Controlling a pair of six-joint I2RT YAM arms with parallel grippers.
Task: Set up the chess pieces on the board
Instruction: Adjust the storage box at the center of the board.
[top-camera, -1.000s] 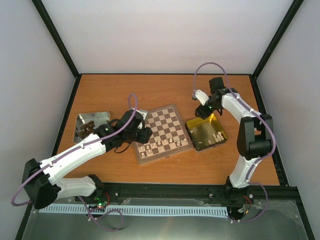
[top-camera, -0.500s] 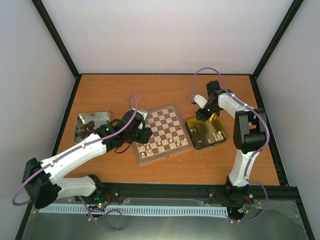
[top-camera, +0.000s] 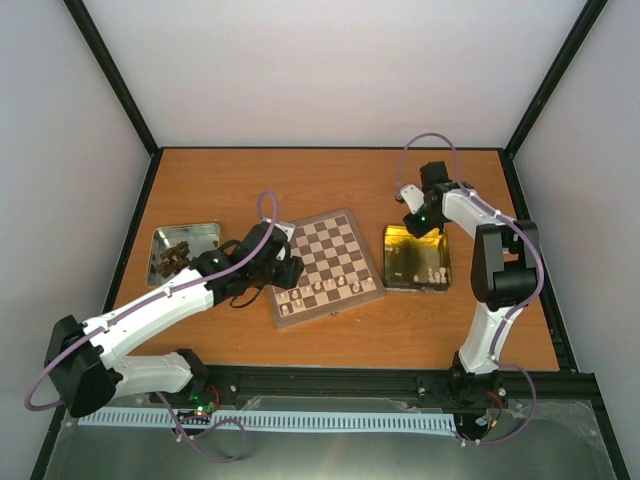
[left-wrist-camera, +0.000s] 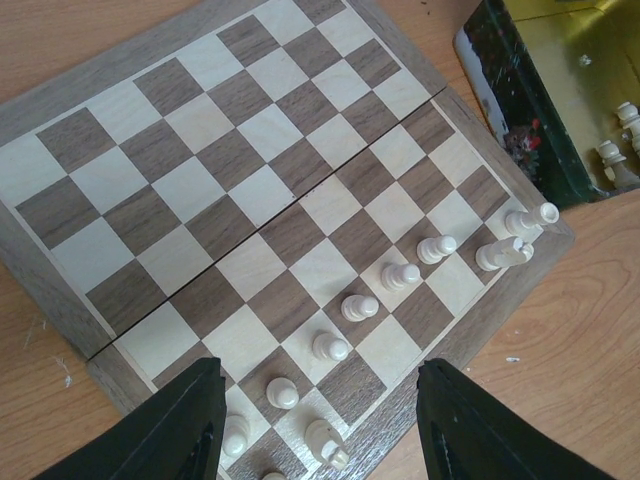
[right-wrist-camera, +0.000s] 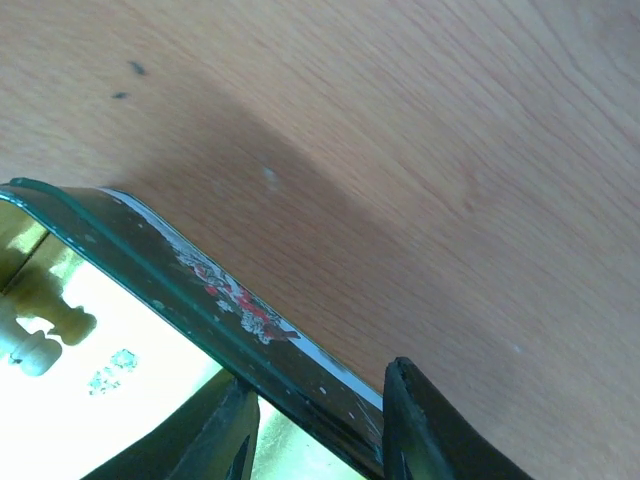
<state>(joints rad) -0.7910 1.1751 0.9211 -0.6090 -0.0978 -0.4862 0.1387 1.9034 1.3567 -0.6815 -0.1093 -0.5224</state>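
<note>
The board lies mid-table, with a row of cream-white chess pieces along its near edge. In the left wrist view the pieces stand in a diagonal line on the board. My left gripper hovers open and empty over the board's near-left corner. My right gripper is part open astride the far wall of the gold tin, one finger inside and one outside. More white pieces sit in the tin.
A silver tray with dark brown pieces sits at the left. The tin's dark outer wall and a white piece inside it show in the right wrist view. The tin lies just right of the board.
The right gripper has moved right and turned the gold tin, which now sits square to the table and a little farther from the board. The left arm has barely moved.
</note>
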